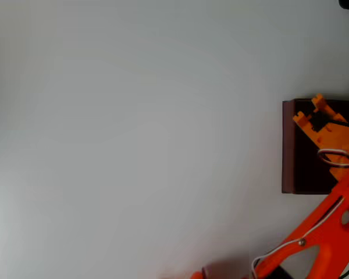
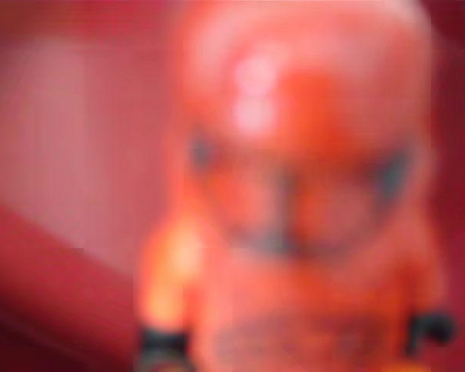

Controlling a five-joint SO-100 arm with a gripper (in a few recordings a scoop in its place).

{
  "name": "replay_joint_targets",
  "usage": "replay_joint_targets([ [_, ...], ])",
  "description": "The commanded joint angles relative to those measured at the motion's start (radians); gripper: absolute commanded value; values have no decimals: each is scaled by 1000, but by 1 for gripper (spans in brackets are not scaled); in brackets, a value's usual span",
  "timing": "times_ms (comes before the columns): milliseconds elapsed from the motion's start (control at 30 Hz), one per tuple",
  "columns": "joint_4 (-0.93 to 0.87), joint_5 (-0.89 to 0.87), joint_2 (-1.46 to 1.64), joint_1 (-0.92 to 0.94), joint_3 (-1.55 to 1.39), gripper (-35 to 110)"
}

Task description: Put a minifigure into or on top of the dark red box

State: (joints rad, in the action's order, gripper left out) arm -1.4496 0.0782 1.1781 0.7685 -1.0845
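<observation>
The white table [image 1: 134,133] takes up most of the overhead view, bare and evenly lit. At its right edge sits the dark red box [image 1: 288,145], cut off by the frame, with a maroon left wall and a near-black interior. The orange arm [image 1: 326,229] rises from the lower right corner, a white cable running along it, and reaches up over the box. Its gripper [image 1: 311,113] hangs above the upper left part of the dark interior, the orange fingers [image 1: 319,102] pointing up and left in that view, near the box's top wall.

In the wrist view everything is badly blurred. A large red-orange rounded shape [image 2: 302,194] with pale highlights and a few dark spots sits very close to the lens, against deep red and pinkish surfaces [image 2: 70,155] that seem to be the box walls. It could be the minifigure, but the blur is too heavy to say so, or to say how it lies against the fingers. The jaws stand open, but whether wide or narrow cannot be told.
</observation>
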Motion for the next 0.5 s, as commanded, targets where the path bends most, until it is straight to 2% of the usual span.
replay_joint_targets([
  [0, -35, 20, -48, 14, 100, 14],
  [233, -120, 38, 43, -67, 98, 16],
  [367, -127, 126, 305, -207, -66, 11],
  [467, -112, 187, 578, -383, -238, 9],
])
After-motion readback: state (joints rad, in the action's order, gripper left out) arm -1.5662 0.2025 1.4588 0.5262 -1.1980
